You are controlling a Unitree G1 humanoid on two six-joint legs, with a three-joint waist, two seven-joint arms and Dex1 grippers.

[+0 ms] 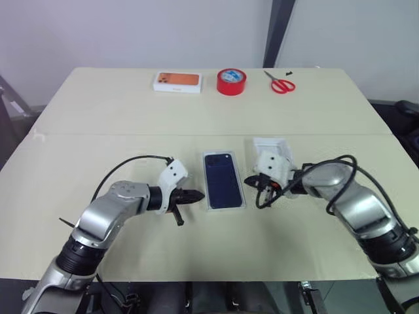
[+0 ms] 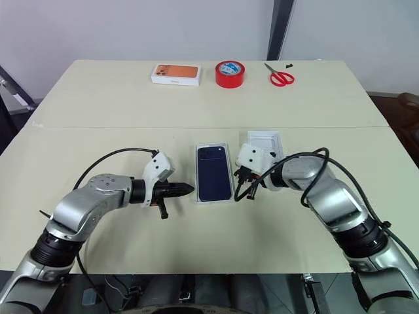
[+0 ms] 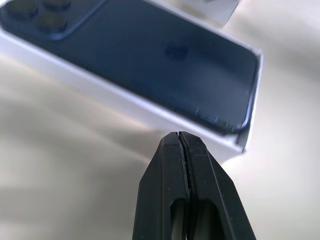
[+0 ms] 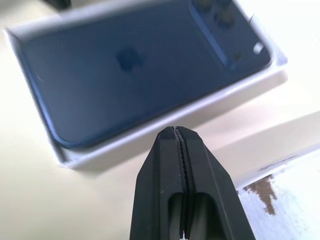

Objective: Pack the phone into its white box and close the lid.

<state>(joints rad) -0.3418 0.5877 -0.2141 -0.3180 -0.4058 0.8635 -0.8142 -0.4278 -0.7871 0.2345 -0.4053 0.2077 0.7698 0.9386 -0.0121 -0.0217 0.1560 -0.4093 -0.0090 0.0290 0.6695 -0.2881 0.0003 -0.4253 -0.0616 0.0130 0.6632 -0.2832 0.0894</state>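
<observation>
On a pale tabletop, the left gripper points inward at the near left side of the open white box, its two black fingers pressed together and pinching nothing; the tip sits just beside the box's white edge, and whether it touches cannot be told. The box lies flat at the table's centre, the dark blue phone in it back up, its camera cluster in the far left corner and a thin white border showing all round. The phone appears seated in the white box, which is still open.

Just to the right of the box, the right gripper aims back toward the box's right side, its fingers also closed tight against each other and empty, the tip near the box's long edge but apart from it in the wrist view. Behind that gripper, the box's white lid rests hollow side up on the table, close to the box's far right corner.

Along the far edge of the table, well apart from the arms, stand a white box with an orange top, a roll of red tape and a pair of red-handled scissors.
</observation>
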